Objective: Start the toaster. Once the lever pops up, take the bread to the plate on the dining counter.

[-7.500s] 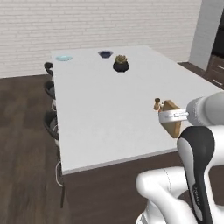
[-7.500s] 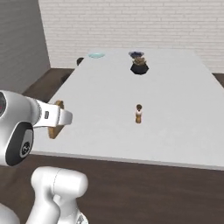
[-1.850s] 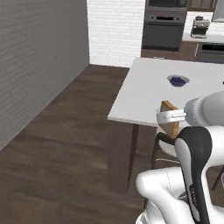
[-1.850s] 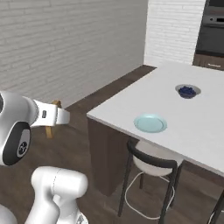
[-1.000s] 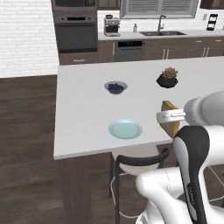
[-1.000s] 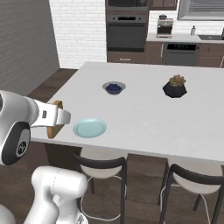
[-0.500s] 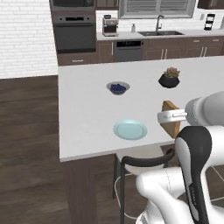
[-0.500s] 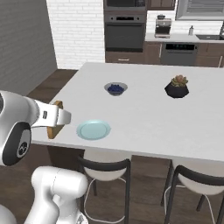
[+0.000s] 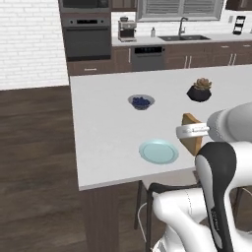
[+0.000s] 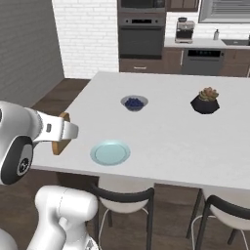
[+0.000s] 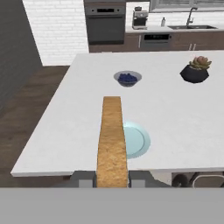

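Observation:
My gripper [image 11: 112,179] is shut on the bread [image 11: 112,140], a golden-tan slice seen edge-on and held upright. It hangs over the near edge of the white dining counter [image 9: 108,128], just short of the pale blue-green plate [image 11: 137,141]. In the left base view the bread [image 9: 191,139] stands right of the plate [image 9: 158,151]. In the right base view the bread [image 10: 59,144] is left of the plate [image 10: 110,153], at the gripper [image 10: 62,133]. The toaster is out of view.
A small bowl with dark blue contents [image 9: 141,102] sits beyond the plate, and a potted succulent [image 9: 199,90] stands farther right. Stools [image 10: 124,195] are tucked under the counter's near edge. An oven wall [image 9: 86,37] and a worktop with a sink lie behind.
The whole picture has shifted as the base drove along the dining counter; the plate now lies close in front of the hand. The bread stays held in the gripper.

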Motion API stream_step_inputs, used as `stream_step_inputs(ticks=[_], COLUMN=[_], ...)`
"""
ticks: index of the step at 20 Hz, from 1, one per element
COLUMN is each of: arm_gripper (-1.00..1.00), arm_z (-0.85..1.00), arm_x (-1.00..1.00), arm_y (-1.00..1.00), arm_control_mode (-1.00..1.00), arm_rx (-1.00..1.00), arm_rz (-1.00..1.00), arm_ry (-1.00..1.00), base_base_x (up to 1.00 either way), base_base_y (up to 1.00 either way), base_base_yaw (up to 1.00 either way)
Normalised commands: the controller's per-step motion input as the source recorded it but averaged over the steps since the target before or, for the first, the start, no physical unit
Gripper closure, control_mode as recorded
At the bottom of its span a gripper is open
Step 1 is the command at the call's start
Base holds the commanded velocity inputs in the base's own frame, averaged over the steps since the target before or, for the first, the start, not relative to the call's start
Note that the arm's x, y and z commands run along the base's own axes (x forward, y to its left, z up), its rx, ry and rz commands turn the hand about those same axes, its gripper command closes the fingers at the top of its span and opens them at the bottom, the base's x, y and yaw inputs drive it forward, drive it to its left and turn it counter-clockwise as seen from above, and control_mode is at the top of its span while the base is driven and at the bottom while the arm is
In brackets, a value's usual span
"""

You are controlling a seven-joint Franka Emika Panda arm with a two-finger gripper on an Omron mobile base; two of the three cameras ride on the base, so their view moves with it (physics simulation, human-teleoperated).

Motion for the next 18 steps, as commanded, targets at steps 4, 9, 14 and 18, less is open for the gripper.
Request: stream_step_inputs(ticks=[4,9,14,18], arm_gripper=[1.0,1.0,1.0,1.0], arm_z=[0.0,0.0,-0.13,-0.41], arm_x=[0.0,0.0,0.23,0.45], arm_y=[0.0,0.0,-0.15,-0.34], arm_control_mode=[1.0,1.0,-1.0,-1.0], arm_rx=[0.0,0.0,0.0,0.0], arm_rz=[0.0,0.0,0.02,0.23], arm_ry=[0.0,0.0,0.0,0.0], base_base_x=[0.43,0.29,0.05,0.0], base_base_y=[0.0,0.0,0.0,0.0], base_base_yaw=[0.0,0.0,0.0,0.0])
